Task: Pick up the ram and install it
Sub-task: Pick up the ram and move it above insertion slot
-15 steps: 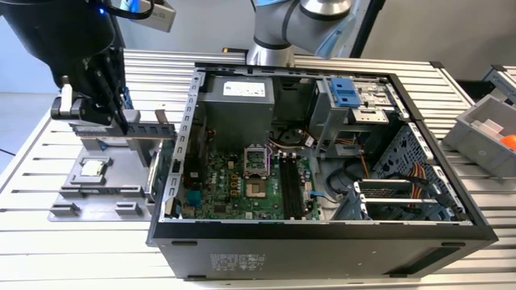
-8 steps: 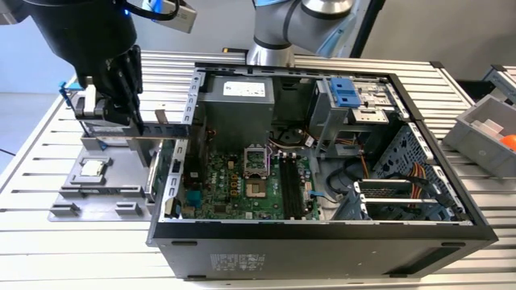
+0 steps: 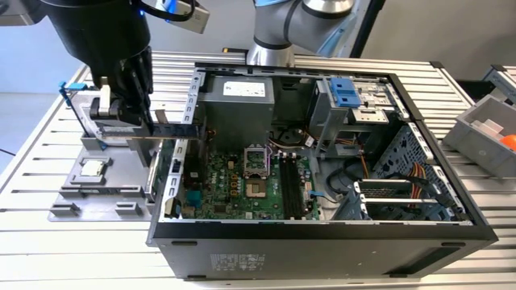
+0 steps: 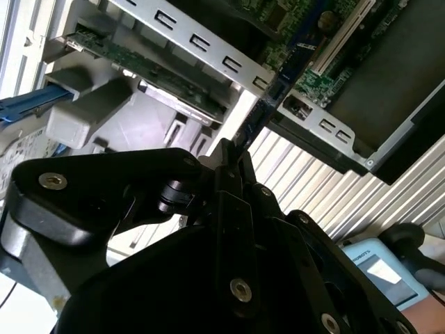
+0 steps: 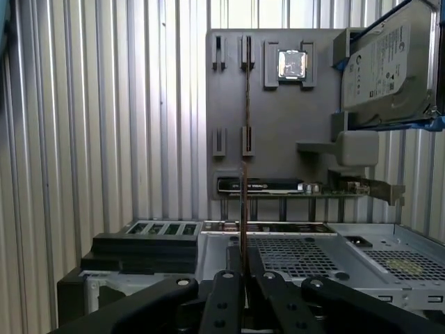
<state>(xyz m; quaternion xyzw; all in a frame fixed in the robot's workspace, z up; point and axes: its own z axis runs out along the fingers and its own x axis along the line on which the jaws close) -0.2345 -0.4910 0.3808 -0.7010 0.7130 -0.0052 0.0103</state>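
Above the ribbed metal table [image 3: 48,241], your black end effector [image 3: 147,125] pinches the middle of the long, thin, dark grey ram [image 3: 177,130], holding it level over a side wall of the open black computer case [image 3: 322,241].

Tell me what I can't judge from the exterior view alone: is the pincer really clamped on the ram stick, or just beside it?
Observer: Clamped. In the first wrist view the ram stick stands edge-on, pinched between the fingers of the pincer.
Operator: Where does its far end reach?
Observer: In the second wrist view it crosses the slotted metal rail, and its tip shows against the green board.
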